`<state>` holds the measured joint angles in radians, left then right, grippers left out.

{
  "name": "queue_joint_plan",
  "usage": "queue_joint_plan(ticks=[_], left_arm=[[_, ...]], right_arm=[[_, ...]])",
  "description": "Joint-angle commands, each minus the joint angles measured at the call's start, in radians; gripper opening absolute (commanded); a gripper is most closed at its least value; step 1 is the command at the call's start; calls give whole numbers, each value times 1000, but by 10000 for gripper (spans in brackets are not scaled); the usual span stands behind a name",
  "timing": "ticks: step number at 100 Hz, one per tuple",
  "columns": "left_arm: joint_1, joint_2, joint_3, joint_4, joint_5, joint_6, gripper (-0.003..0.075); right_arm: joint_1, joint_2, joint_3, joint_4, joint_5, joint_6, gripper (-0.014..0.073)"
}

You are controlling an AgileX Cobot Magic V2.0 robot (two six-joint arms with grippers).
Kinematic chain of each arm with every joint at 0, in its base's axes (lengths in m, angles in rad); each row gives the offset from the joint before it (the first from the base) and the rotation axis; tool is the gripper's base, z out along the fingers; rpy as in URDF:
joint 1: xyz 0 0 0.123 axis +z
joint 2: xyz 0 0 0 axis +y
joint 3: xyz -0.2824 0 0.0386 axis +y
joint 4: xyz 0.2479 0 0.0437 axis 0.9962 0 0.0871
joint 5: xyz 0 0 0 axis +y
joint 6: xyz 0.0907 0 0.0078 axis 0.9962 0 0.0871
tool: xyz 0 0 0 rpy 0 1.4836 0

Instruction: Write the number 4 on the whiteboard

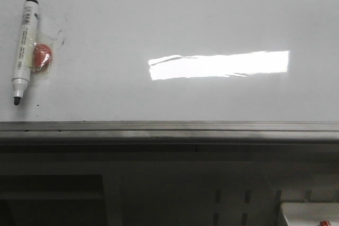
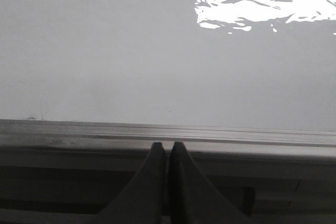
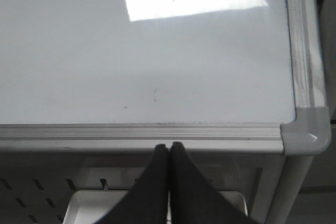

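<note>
The whiteboard (image 1: 175, 19) fills the front view, glossy white with a bright rectangular light reflection and a grey metal edge strip (image 1: 169, 129) along its near side. A white marker with a black tip (image 1: 24, 48) lies on it at the far left, beside a small red piece under clear tape (image 1: 42, 59). No drawn number 4 shows on the board. My left gripper (image 2: 167, 145) is shut and empty, just short of the board's near edge. My right gripper (image 3: 168, 145) is shut and empty, near the board's right corner (image 3: 307, 132). Neither gripper shows in the front view.
Faint dark specks mark the board near the marker (image 1: 61, 35) and in the right wrist view (image 3: 155, 94). A white tray (image 3: 84, 203) sits below the board's edge under the right gripper. Dark frame and perforated panels (image 1: 228, 199) lie below the board.
</note>
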<state>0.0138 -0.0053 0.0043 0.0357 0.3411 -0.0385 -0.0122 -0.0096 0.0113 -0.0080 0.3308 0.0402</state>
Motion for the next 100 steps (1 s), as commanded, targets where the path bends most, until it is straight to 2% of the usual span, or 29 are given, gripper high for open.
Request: queue_joint_plan(ticks=[1,47,55,75,88,100], left_arm=[[0,-25,32,7,-52,0,-20],[0,-25,32,38,-97,0,-20],[0,-25,32,38,-132,0,-20],[-2,-25,31,5,-360,0,-20],[-2,-15,16,-4,-372,-2,-20],[-2,32,-11,-41,-352,-2,-20]], right_arm=[[-4,-16,22,-8,-15,-4,-64],[-4,-16,22,-1,-31,-4,-64],[-4,-16,22,78,-77,-4,-64],[-4,-14,22,60,-107,-4,-64],[-4,-14,22,44,-203,-6,-64],[-4,-14,22,37,-235,-6,-64]])
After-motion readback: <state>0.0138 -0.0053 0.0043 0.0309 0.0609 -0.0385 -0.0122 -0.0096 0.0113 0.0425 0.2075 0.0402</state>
